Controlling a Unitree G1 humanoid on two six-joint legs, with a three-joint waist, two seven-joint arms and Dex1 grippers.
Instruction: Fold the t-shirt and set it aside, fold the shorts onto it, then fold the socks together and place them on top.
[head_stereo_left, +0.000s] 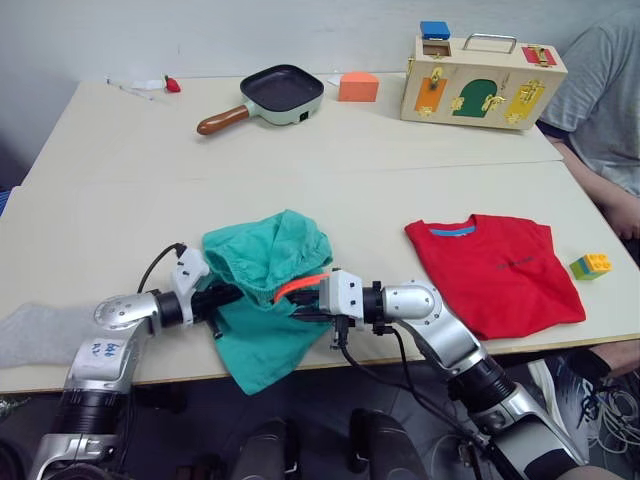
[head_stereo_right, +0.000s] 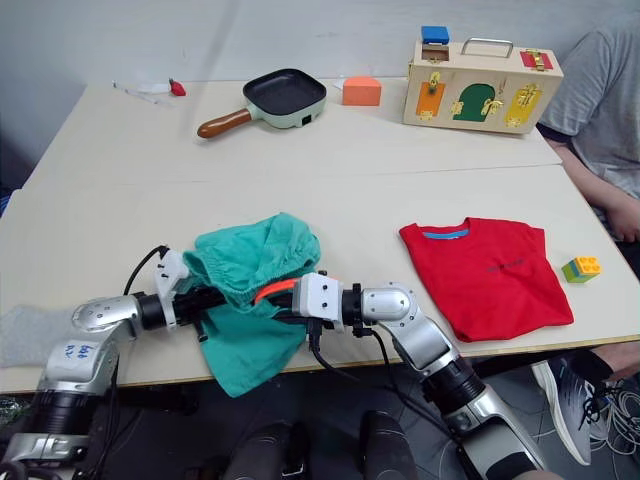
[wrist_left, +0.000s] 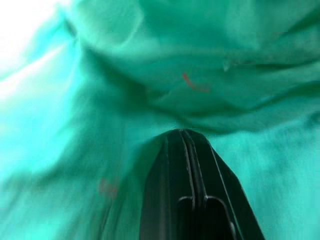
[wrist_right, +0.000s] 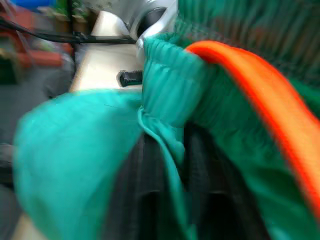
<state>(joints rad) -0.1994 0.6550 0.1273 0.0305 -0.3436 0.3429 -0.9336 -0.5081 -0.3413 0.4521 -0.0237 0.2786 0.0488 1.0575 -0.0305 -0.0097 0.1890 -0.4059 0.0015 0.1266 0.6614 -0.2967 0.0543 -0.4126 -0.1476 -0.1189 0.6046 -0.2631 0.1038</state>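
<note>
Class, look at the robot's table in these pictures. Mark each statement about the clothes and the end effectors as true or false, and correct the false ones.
1. Both end effectors grip the shorts. False: the left end effector is shut against the teal cloth, not gripping it, and the right end effector pinches it near the waistband.
2. The t-shirt lies under the shorts. False: it lies folded on the table, apart from them, on the robot's right.
3. A frying pan sits at the far side of the table. True.
4. The drawstring is blue. False: it is orange.
5. A sock lies on top of the t-shirt. False: grey cloth lies by the left arm at the table's near edge.
</note>
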